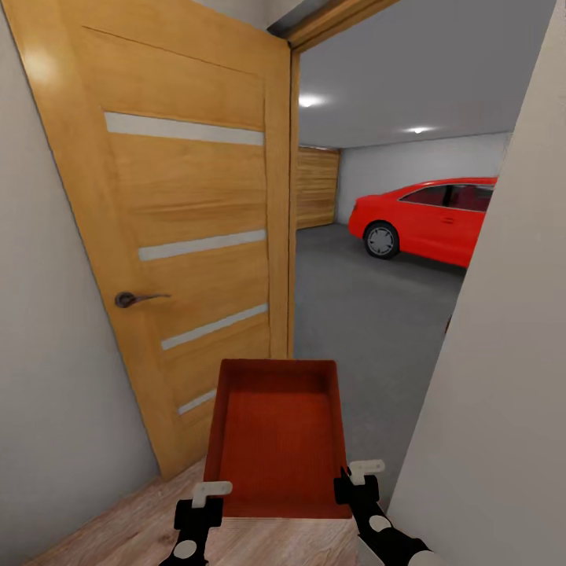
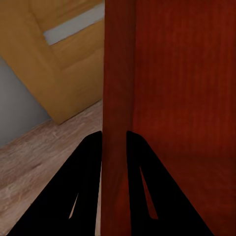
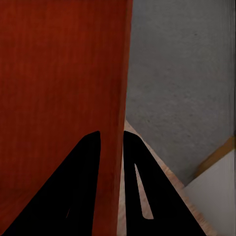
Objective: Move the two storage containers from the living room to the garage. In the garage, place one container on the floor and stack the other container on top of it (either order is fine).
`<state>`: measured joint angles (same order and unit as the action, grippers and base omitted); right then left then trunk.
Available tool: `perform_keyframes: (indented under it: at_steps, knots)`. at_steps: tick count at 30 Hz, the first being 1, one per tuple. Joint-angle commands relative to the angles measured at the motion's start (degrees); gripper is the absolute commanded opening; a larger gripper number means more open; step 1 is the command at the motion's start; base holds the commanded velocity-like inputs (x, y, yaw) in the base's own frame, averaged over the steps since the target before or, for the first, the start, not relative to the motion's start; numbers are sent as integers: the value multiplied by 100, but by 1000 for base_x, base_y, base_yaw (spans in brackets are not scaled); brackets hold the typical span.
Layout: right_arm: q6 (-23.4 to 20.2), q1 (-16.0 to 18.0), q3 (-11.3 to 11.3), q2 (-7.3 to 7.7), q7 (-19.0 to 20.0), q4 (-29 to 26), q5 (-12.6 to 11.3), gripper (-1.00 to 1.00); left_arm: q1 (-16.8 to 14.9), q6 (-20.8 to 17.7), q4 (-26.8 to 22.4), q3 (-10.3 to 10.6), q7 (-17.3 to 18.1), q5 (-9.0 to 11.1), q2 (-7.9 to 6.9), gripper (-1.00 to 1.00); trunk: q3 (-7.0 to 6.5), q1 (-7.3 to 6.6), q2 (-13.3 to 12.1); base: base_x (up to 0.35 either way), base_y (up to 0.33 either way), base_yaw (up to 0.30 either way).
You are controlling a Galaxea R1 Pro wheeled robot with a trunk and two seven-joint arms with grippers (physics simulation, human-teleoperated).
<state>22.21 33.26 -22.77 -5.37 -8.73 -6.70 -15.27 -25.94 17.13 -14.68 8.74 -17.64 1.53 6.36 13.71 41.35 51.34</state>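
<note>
One orange-red storage container (image 1: 277,436) hangs between both grippers in the head view, at the open wooden door (image 1: 181,236), the garage floor (image 1: 369,314) and red car (image 1: 432,220) beyond; left wrist view: left gripper (image 2: 114,137) clamps the container's wall (image 2: 118,88); right wrist view: right gripper (image 3: 112,137) clamps its opposite wall (image 3: 120,73) above grey concrete (image 3: 182,73)

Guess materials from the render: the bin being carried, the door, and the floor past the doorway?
Storage container: likely plastic, matte orange-red, thin walls with a faint ribbed texture.
Door: wood or wood veneer, visible grain with a satin sheen, pale inset strips possibly frosted glass, dark metal-looking handle.
Garage floor: looks like concrete, dull grey with a rough speckle.
</note>
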Motion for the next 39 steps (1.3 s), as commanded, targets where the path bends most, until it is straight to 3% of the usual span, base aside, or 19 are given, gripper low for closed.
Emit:
perform_keyframes:
  at_steps: [1, 39]
  knots:
    - [21, 5, 255, 1, -235, 90, -156, -100, -7, 317, -105, -179, -170, 286, -4, -100, 8, 3, 5, 250, 193, -273]
    - [21, 5, 255, 1, -238, 90, -151, -100, -7, 319, -105, -179, -179, 286, -3, -100, 8, 3, 5, 250, 193, -273]
